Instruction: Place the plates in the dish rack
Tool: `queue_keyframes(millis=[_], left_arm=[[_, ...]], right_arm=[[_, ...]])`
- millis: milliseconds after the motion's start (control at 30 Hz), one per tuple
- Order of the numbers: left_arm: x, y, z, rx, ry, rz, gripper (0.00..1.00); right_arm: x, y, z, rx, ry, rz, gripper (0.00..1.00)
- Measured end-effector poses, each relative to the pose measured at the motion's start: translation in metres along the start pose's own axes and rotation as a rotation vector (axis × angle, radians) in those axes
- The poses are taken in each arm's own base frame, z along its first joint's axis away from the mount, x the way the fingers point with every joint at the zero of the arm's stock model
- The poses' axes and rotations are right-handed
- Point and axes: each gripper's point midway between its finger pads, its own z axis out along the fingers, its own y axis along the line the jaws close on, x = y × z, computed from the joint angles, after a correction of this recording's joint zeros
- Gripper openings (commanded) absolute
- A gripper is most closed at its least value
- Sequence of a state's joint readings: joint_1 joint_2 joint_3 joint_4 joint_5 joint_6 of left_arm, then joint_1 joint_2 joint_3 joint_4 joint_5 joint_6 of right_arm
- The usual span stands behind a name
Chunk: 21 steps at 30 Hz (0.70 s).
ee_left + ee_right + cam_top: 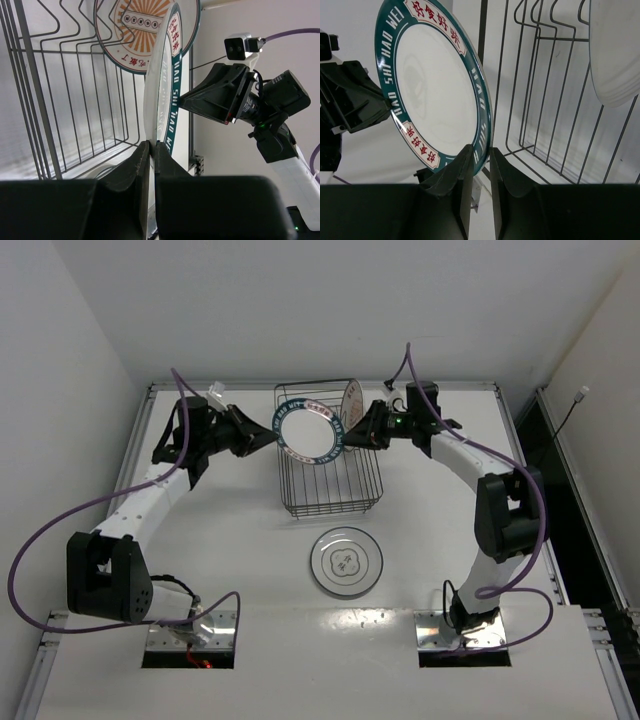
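My table point(250, 570) is plain white, boxed in by pale walls point(300, 300); a dark gap point(585, 550) runs along its right edge.

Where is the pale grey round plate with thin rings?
In the top view, the plate lies flat centrally on the white table, just below the dark wire dish rack.

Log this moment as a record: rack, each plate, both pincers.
rack: rectangular dark wire dish rack, on the white table
plate one: round white plate with dark teal rim band, held over the rack, clamped at one rim edge
plate two: round white plate with red-orange marks, standing on edge in the rack
plate three: round pale grey-white plate with centre motif, flat on the table before the rack
left pincer: shut on plate one
right pincer: slightly open around the rim of plate one
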<state>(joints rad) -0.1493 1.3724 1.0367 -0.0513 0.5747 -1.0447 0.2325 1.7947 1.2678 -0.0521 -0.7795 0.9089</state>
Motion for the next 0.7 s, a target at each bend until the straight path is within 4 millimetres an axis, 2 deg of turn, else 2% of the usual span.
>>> queue_keyframes(millis=[167,433,700], left_arm=[[0.002,0.002,-0.001,-0.015,0.008,-0.006,0.00],[-0.004,-0.009,-0.003,-0.003,0.002,0.021,0.00],[-0.004,-0.009,-0.003,-0.007,0.004,0.020,0.00]], right_arm=[[0.005,-0.003,0.000,0.000,0.014,0.006,0.19],[0.010,-0.001,0.002,-0.009,0.031,0.002,0.20],[0.012,-0.001,0.003,-0.012,0.040,0.002,0.21]])
